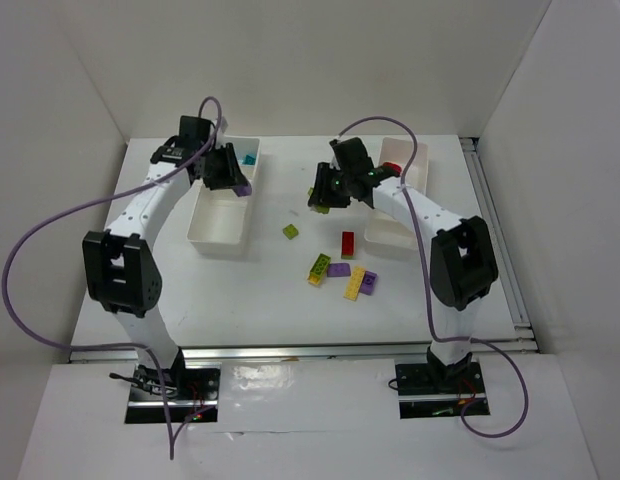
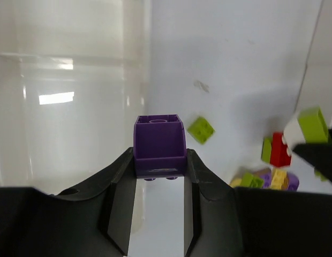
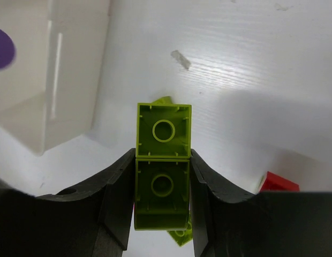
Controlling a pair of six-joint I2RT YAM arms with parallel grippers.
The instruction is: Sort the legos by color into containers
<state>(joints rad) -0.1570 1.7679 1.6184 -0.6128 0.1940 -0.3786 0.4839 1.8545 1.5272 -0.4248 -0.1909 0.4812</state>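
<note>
My left gripper point(image 1: 235, 180) is shut on a purple brick point(image 2: 159, 142) and holds it over the right wall of the left white tray point(image 1: 218, 228). My right gripper point(image 1: 323, 196) is shut on a lime green brick point(image 3: 163, 160), held above the table between the two trays. The right white tray point(image 1: 388, 232) stands behind the right arm. Loose on the table lie a small lime brick point(image 1: 290, 232), a red brick point(image 1: 347, 244), a lime and yellow pair point(image 1: 319, 268), a purple brick point(image 1: 338, 269), a yellow brick point(image 1: 356, 283) and another purple one point(image 1: 369, 283).
A teal piece point(image 1: 250, 158) lies in the left tray's far compartment. A red piece point(image 1: 391, 167) lies in the right tray's far compartment. White walls enclose the table on the left, right and back. A metal rail point(image 1: 495, 230) runs along the right edge.
</note>
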